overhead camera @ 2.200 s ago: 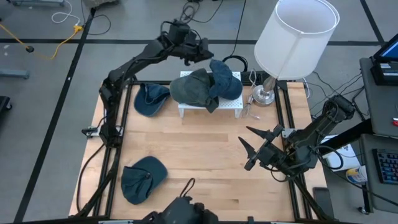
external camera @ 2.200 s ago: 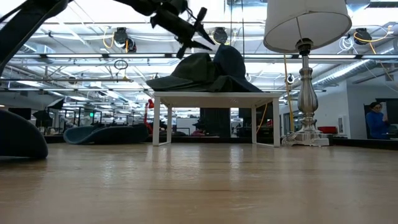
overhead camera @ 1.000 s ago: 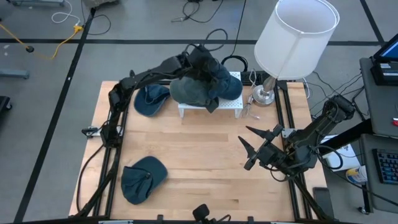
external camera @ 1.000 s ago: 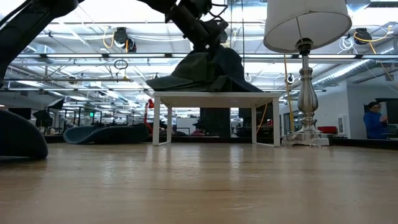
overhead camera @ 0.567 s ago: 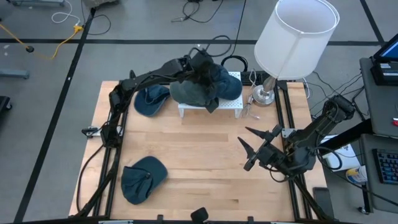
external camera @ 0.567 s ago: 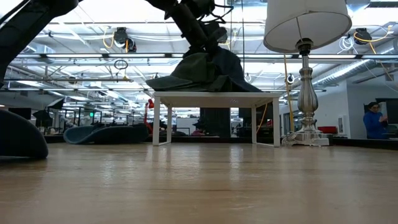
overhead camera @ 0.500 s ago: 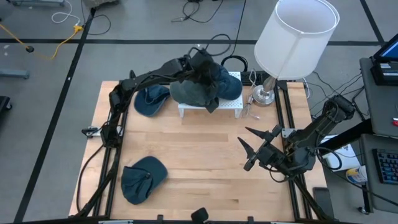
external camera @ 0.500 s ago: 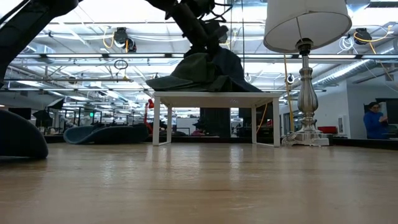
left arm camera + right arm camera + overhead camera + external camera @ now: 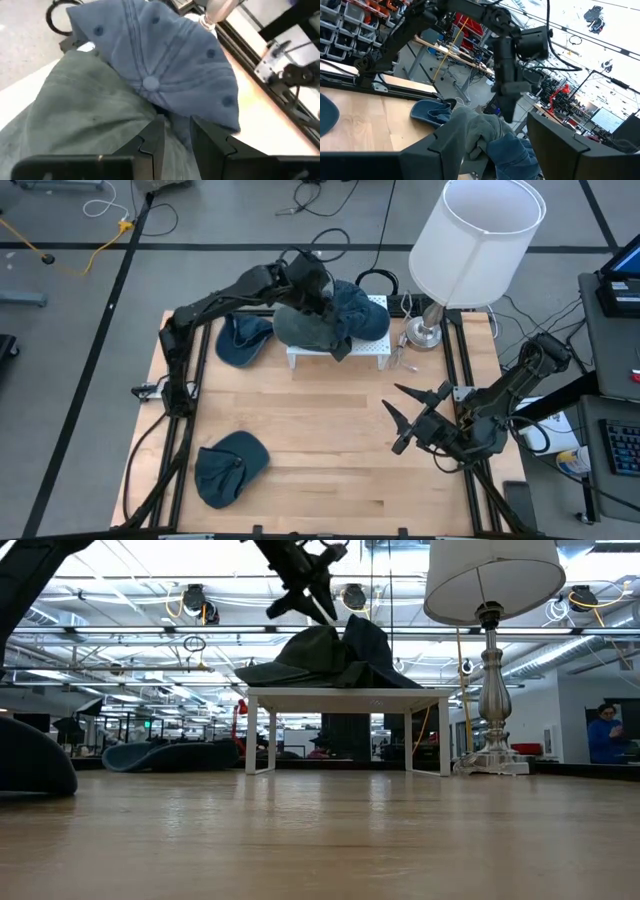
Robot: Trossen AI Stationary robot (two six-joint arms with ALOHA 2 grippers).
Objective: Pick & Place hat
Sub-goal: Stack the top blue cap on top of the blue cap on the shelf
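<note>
Two hats lie on a small white stand at the table's far side. A grey-green hat is partly covered by a blue hat, which rests on its right side. My left gripper hovers just above the grey-green hat; its fingers stand a narrow gap apart and hold nothing. My right gripper waits open over the table's right half. Two more blue hats lie on the table, one left of the stand and one near the front left.
A lamp with a white shade stands on its metal foot right of the stand. Cables and a dark power strip lie behind the stand. Bare wood spreads between the stand and the near edge.
My left gripper was down on the hats on the stand. It has risen clear of them and drawn back a little toward the table's left edge. Both hats stay on the stand where they were.
</note>
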